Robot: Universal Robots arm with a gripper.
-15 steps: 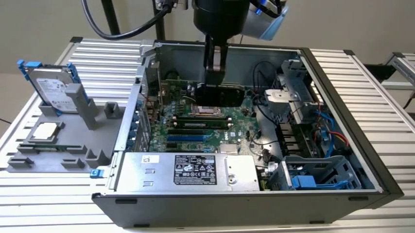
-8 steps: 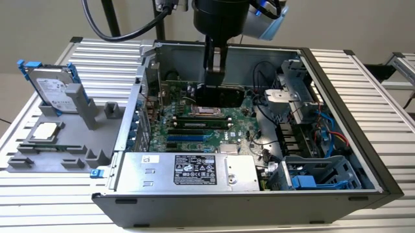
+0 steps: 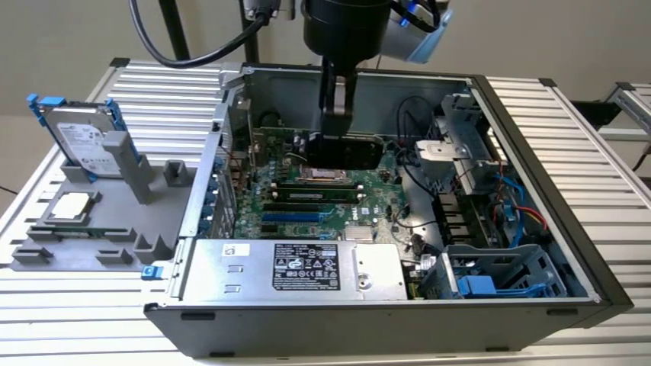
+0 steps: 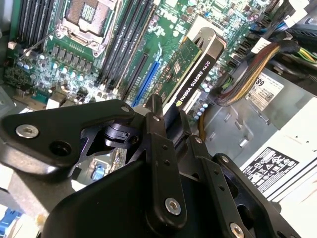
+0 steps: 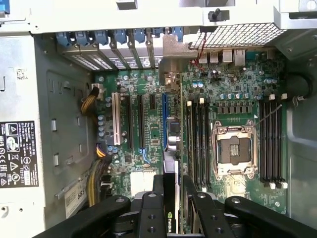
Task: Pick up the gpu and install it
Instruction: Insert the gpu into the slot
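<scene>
gpu (image 4: 193,79) clamped in pincer (image 4: 168,115), edge-down above motherboard (image 5: 153,84) inside case (image 3: 356,335).

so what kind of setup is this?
Likely a robot PC-assembly test bench: slatted aluminium table, open computer case, grey parts fixture holding a hard drive; the gripper holds the gpu inside it.

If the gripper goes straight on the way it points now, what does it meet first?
The gripper is shut on the graphics card and points down at the motherboard. The card's lower edge would likely meet the blue slot first; the remaining gap is unclear.
</scene>
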